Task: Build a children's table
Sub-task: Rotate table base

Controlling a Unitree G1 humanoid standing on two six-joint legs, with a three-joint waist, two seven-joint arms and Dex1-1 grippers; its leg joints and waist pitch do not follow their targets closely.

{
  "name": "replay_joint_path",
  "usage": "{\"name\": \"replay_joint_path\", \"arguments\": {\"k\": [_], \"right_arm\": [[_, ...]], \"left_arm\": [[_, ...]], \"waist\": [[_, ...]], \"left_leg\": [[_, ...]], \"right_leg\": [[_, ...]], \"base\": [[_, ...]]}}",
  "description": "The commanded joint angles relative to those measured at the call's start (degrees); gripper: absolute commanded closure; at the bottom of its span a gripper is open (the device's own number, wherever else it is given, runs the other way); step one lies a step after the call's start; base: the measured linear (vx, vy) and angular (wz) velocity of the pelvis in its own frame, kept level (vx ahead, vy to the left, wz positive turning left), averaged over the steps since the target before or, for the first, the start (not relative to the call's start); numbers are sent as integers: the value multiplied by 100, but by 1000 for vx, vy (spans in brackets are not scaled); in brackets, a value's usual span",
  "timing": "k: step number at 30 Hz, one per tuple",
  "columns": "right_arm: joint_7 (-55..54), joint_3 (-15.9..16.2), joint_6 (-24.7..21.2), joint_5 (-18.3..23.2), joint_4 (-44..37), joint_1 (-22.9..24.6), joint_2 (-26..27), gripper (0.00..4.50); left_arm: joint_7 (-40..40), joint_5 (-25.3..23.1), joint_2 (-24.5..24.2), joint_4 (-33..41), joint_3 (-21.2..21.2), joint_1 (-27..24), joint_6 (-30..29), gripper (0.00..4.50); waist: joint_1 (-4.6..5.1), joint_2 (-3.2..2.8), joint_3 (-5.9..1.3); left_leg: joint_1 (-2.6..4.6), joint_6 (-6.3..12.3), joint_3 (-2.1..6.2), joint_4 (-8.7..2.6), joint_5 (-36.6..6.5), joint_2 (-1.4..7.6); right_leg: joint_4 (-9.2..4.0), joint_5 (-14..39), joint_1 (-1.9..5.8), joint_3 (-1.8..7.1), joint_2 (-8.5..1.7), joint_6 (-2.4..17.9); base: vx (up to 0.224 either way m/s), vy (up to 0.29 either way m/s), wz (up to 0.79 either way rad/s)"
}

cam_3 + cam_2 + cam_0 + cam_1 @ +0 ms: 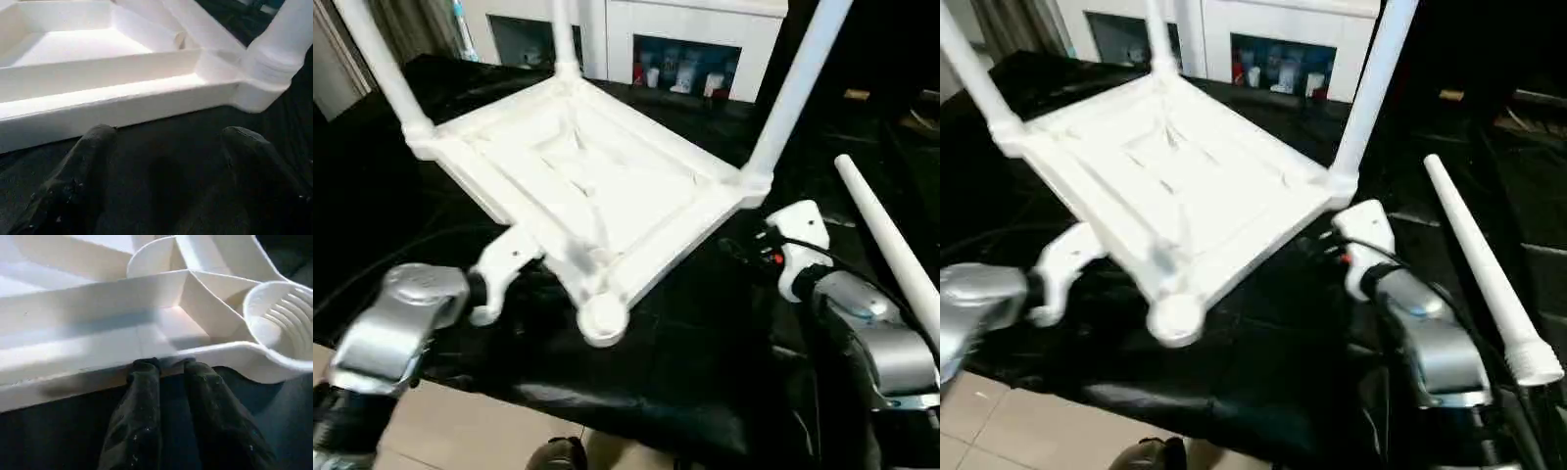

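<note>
Table top [597, 186]: upside down on the black surface [705, 343], three legs upright, empty socket [603, 318] at 6 o'clock
Loose leg [1484, 279]: lying at 3 o'clock
Left gripper [166, 364]: narrowed onto the top's rim
Right gripper [166, 134]: spread wide, holding nothing, just beside the rim

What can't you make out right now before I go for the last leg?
- Tops of the three fitted legs: cut off by the head views' top edge.
- Left gripper contact with the table top rim: fingertips meet it, grip unclear.
- Loose leg tip: cut off in the left eye view.
</note>
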State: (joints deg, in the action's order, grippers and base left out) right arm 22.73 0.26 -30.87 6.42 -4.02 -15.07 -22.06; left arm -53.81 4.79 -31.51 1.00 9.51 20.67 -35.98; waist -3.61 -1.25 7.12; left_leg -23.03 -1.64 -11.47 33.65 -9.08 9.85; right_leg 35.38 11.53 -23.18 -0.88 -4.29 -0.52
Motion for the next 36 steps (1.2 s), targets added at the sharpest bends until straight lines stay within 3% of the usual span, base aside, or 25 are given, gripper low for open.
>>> {"name": "replay_joint_path", "arguments": {"k": [1, 3, 5, 6, 7, 11, 15, 18, 21, 25, 26, 27, 28, 29, 30, 31, 32, 33, 34, 35, 36], "right_arm": [[-36, -83, -123, 33, -255, 92, -10, 82], [-66, -99, -165, 63, -337, 138, 4, 82], [-84, -107, -187, 79, -380, 162, 14, 82], [-131, -124, -260, 93, -539, 263, 58, 82], [-152, -132, -294, 94, -613, 317, 82, 82], [-283, -200, -437, 119, -929, 542, 152, 82], [-423, -239, -464, 70, -1037, 636, 206, 82], [-737, -332, -661, 63, -1197, 683, 443, 82], [-987, -201, -638, -49, -1476, 855, 728, 82], [-1357, -256, -681, 50, -1602, 1059, 1148, 82], [-1454, -280, -651, 54, -1606, 1102, 1235, 82], [-1524, -288, -638, 36, -1604, 1128, 1286, 82], [-1575, -303, -661, 39, -1599, 1151, 1346, 82], [-1596, -305, -666, 43, -1583, 1161, 1380, 82], [-1596, -305, -666, 43, -1583, 1161, 1380, 82], [-1622, -282, -631, 2, -1500, 1133, 1410, 82], [-1638, -267, -577, -39, -1422, 1089, 1418, 82], [-1654, -252, -504, -90, -1278, 985, 1429, 82], [-1654, -252, -504, -90, -1278, 985, 1429, 82], [-1592, -116, -449, -211, -1112, 821, 1317, 82], [-1572, -66, -431, -255, -1011, 707, 1282, 82]], "left_arm": [[228, -130, 218, -294, 199, 160, 335, 343], [425, -222, 435, -539, 207, 283, 606, 343], [532, -273, 542, -662, 214, 345, 756, 343], [764, -291, 830, -927, 251, 503, 919, 343], [817, -294, 930, -1025, 294, 560, 1000, 343], [887, -239, 1161, -882, 368, 568, 1075, 343], [866, -75, 1344, -775, 297, 475, 1426, 343], [1178, 128, 1595, -302, 38, 153, 1620, 343], [2045, 236, 1979, 256, -467, -390, 1533, 343], [2981, 98, 2379, 589, -954, -1032, 1572, 343], [3085, -5, 2396, 674, -948, -1212, 1547, 343], [3159, -73, 2411, 734, -951, -1334, 1530, 343], [3240, -162, 2401, 775, -934, -1424, 1611, 343], [3332, -167, 2457, 799, -965, -1476, 1650, 343], [3332, -167, 2457, 799, -965, -1476, 1650, 343], [3685, -308, 2582, 780, -1005, -1412, 1532, 343], [3815, -325, 2657, 739, -1016, -1327, 1503, 343], [4031, -415, 2748, 666, -1008, -1167, 1373, 343], [4031, -415, 2748, 666, -1008, -1167, 1373, 343], [4197, -504, 2826, 628, -958, -1027, 1398, 343], [4367, -537, 2919, 627, -967, -940, 1333, 343]], "waist": [[9, -26, -463], [6, -42, -479], [17, -12, -487], [30, -50, -481], [11, -38, -494], [5, -47, -522], [4, -79, -535], [21, -66, -552], [42, -67, -581], [80, -74, -566], [111, -168, -603], [101, -93, -561], [97, -115, -551], [66, -121, -580], [69, -129, -588], [87, -70, -574], [140, -138, -542], [189, -172, -539], [213, -216, -569], [224, -87, -558], [287, -252, -609]], "left_leg": [[217, 77, 135, -380, -1015, 260], [189, 94, 152, -375, -963, 260], [183, 122, 148, -369, -940, 257], [183, 130, 136, -367, -987, 247], [207, 120, 141, -357, -1020, 258], [167, 179, 161, -351, -869, 265], [165, 204, 161, -347, -940, 265], [152, 229, 161, -349, -954, 278], [139, 254, 152, -337, -978, 285], [146, 175, 158, -355, -1284, 272], [419, -248, -62, -154, -1489, 302], [484, -734, -75, -137, -1903, 199], [413, -875, -60, -169, -1886, 182], [555, -996, -122, -110, -2063, 202], [628, -1007, -142, -85, -2196, 209], [690, -965, -179, -8, -2408, 195], [748, -930, -116, -54, -2460, 261], [810, -787, -75, -109, -2379, 442], [823, -584, -44, -220, -2254, 699], [484, -256, 286, -567, -2418, 789], [497, 146, 495, -803, -2265, 1212]], "right_leg": [[-378, 435, 208, 196, -300, 1383], [-366, 302, 235, 187, -304, 1373], [-367, 230, 242, 185, -301, 1379], [-398, 266, 228, 187, -287, 1372], [-390, 271, 225, 188, -297, 1388], [-351, -1, 269, 177, -308, 1451], [-378, 147, 276, 171, -321, 1487], [-371, 144, 283, 162, -319, 1531], [-380, 307, 294, 160, -326, 1476], [-475, 1118, 240, 160, -301, 1194], [-672, 1540, -43, 366, -50, 829], [-669, 1771, -127, 352, 156, 564], [-634, 1712, -95, 375, 230, 409], [-650, 1672, -273, 402, 386, 103], [-660, 1730, -347, 396, 422, 22], [-712, 1948, -448, 404, 527, -77], [-692, 1845, -487, 266, 650, -54], [-636, 1600, -579, 86, 697, -22], [-507, 1265, -600, -93, 582, 197], [-215, 959, -168, -199, 333, 367], [10, 705, -74, -189, 66, 591]], "base": [[0, 0, 0], [0, 0, 0], [0, 0, 0], [0, 0, 0], [0, 0, 0], [0, 0, 0], [0, 0, 0], [0, 0, 0], [0, 0, 0], [0, 0, 0], [-64, -8, -13], [-64, -8, -13], [-58, -2, -38], [-14, -20, -40], [-14, -20, -40], [-27, -17, -32], [-24, 8, -39], [-24, 8, -39], [-35, -2, -42], [-50, -57, -29], [-50, -57, -29]]}}
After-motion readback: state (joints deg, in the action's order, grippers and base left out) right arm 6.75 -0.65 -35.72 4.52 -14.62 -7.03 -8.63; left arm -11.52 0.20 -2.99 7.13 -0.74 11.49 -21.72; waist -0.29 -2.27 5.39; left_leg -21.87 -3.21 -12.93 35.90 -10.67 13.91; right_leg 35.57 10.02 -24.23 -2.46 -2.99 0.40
